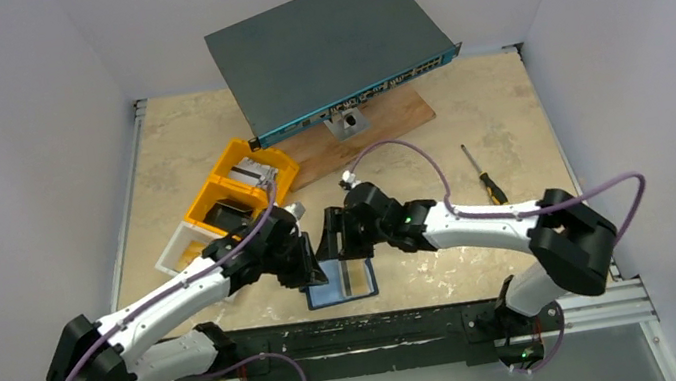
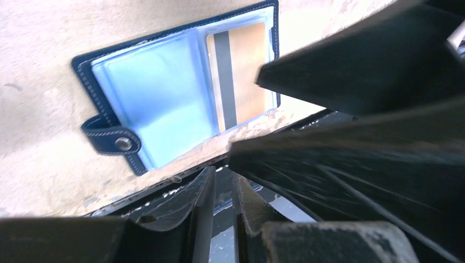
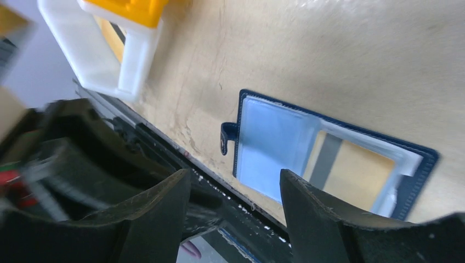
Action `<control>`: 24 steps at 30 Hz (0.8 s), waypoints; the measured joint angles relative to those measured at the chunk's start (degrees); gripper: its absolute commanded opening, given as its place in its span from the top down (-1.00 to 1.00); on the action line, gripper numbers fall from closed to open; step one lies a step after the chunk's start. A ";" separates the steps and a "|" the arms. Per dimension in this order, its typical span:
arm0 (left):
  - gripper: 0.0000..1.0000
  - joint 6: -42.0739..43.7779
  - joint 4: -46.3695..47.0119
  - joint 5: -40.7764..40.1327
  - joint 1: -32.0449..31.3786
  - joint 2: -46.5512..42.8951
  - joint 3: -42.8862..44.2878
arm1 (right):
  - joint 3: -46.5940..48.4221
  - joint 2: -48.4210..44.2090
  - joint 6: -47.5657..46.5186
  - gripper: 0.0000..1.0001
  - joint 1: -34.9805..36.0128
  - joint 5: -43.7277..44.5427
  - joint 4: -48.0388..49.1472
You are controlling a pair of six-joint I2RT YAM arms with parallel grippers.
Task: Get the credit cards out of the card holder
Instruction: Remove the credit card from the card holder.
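Navy card holder [image 1: 340, 281] lies spread open on the counter [image 1: 485, 118] at its near edge, with both arms reaching in close over it from either side.

From the left wrist, its pale sleeves face up. A credit card [image 2: 247, 71] with an orange-yellow face and a grey stripe sits in one sleeve, and the tab [image 2: 109, 139] (stud showing) sticks out from the other side. Here the left jaws stand nearly together, a slim gap between them, holding nothing. A dark blur, probably the other arm, overlaps the card's corner.

From the right wrist, the right jaws stand well apart and empty, near the open holder.
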 measured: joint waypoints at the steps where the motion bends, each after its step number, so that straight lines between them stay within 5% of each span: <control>1: 0.67 -0.33 1.38 0.61 0.00 1.33 -0.17 | -0.52 -1.60 0.00 -0.11 -0.35 0.68 -0.50; 6: 0.67 -1.68 8.22 3.34 0.26 8.02 -0.52 | -4.72 -5.81 -0.11 0.25 -1.49 3.78 -3.26; 24: 0.64 -3.41 26.08 9.88 4.02 18.56 -7.39 | -8.07 -5.70 -2.60 0.63 -1.36 7.37 -10.32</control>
